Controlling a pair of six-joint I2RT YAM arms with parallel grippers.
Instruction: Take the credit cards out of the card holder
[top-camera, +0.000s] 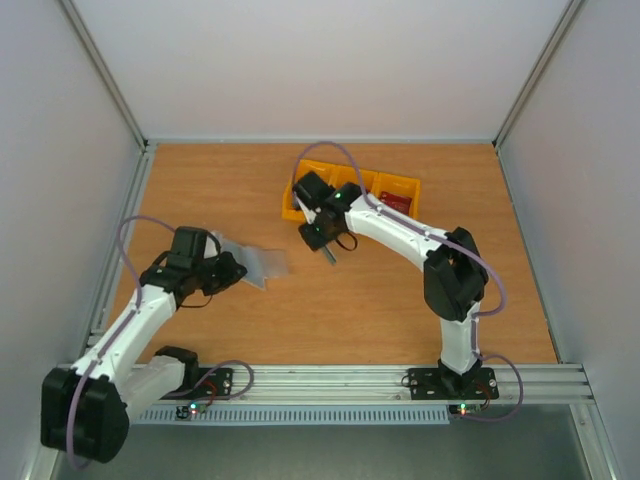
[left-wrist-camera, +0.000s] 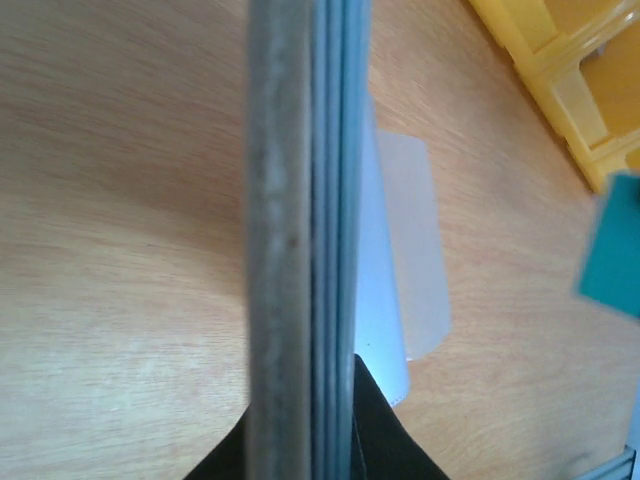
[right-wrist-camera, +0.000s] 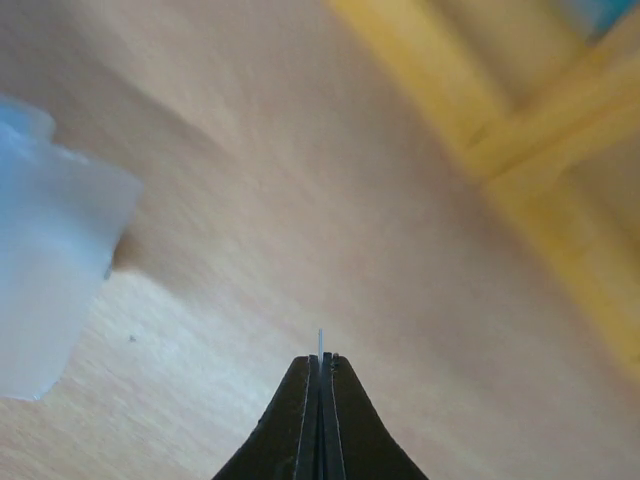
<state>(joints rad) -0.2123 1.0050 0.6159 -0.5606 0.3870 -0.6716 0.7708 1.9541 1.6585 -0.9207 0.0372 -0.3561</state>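
Left gripper: jaws pressed tight on the card holder; in the left wrist view the holder stands edge-on between the black fingers.
Card holder: held over the left half of the desk, about midway between its far and near edges; a translucent flap spreads toward the desk's middle.
Right gripper: jaws closed on 1 teal credit card, which shows as a thin sliver between the fingertips in the right wrist view.
Teal credit card: out of the holder and apart from it, over the desk's middle, just on the near side of the yellow tray.
Yellow tray: 3 compartments, toward the far edge, right of centre.
Dark red credit card: lies in the tray's right compartment.
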